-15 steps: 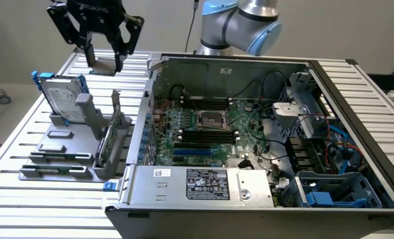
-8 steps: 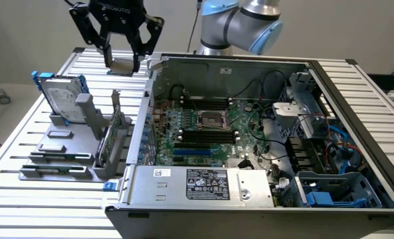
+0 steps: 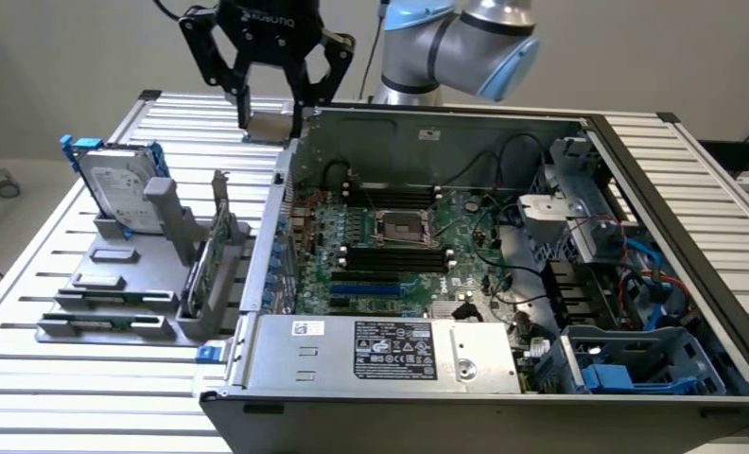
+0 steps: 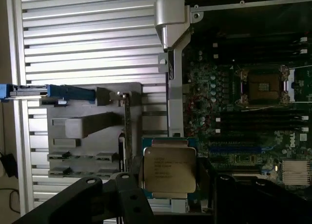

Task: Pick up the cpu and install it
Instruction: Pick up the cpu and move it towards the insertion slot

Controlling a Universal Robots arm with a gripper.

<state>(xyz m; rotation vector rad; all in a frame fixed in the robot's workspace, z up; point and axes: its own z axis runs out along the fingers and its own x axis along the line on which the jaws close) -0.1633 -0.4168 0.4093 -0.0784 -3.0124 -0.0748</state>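
Black two-fingered gripper point(image 4: 168, 187) pinches the cpu point(image 4: 168, 168), a small flat square chip with a shiny silver-grey metal top, by two opposite edges. In the exterior view the gripper point(image 3: 271, 113) holds the cpu point(image 3: 269, 127) in the air above the slatted aluminium worktop point(image 3: 46, 378), just outside the open grey computer case point(image 3: 349, 378) on the exterior view's left. The square socket point(image 3: 403, 227) on the green motherboard point(image 3: 476, 213) lies well apart from the cpu.

Slatted aluminium table point(image 3: 60, 392), silver ribbed top, open desktop computer case point(image 3: 287, 364) lying on its side directly on the slats, grey slotted holder rack point(image 3: 103, 322) on the slats just beside the case, on the exterior view's left
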